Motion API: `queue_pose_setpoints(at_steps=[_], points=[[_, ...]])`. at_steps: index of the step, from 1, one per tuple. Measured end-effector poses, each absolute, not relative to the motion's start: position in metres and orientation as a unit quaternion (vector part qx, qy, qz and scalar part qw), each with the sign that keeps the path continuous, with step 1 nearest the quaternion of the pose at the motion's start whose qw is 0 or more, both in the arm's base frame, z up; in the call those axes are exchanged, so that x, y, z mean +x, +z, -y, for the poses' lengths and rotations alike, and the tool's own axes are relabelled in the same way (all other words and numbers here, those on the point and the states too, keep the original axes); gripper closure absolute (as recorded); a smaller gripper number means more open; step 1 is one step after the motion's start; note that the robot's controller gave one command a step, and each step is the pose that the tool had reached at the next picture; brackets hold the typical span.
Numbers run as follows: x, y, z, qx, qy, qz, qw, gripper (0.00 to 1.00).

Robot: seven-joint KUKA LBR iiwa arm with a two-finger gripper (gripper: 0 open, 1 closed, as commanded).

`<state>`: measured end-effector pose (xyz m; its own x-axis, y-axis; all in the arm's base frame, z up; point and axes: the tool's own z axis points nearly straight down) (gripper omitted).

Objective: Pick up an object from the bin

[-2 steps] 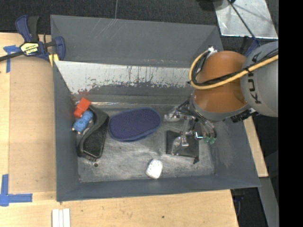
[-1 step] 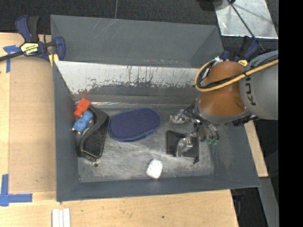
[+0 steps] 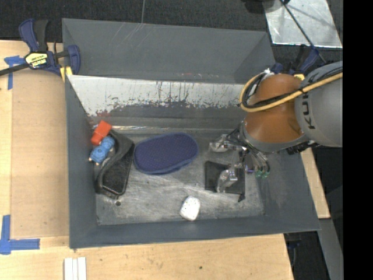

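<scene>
- Gripper (image 3: 232, 177) stood low at the right of the bin floor, over a black block (image 3: 213, 177); open or closed could not be told.
- Block lay right of centre, partly covered; its long axis could not be judged.
- Bin (image 3: 175, 60): grey metal, floor scuffed, back wall streaked dark.
- Count, one each: dark blue oval pad (image 3: 166, 153), long axis left-right; black case (image 3: 116, 172); blue piece (image 3: 101, 151); orange piece (image 3: 101, 130); white lump (image 3: 190, 208).

Just one mark was legible: black letters on the robot arm's grey casing (image 3: 323, 107) at the right, a K and part of a U, cut off.
</scene>
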<state>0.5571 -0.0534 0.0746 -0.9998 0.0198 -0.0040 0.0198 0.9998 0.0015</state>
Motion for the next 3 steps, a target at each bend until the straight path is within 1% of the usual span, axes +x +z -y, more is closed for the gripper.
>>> queue_pose_setpoints(at_steps=[3], points=[[0.5603,0.0773,0.0539,0.01,0.0,-1.0,0.005,0.0]])
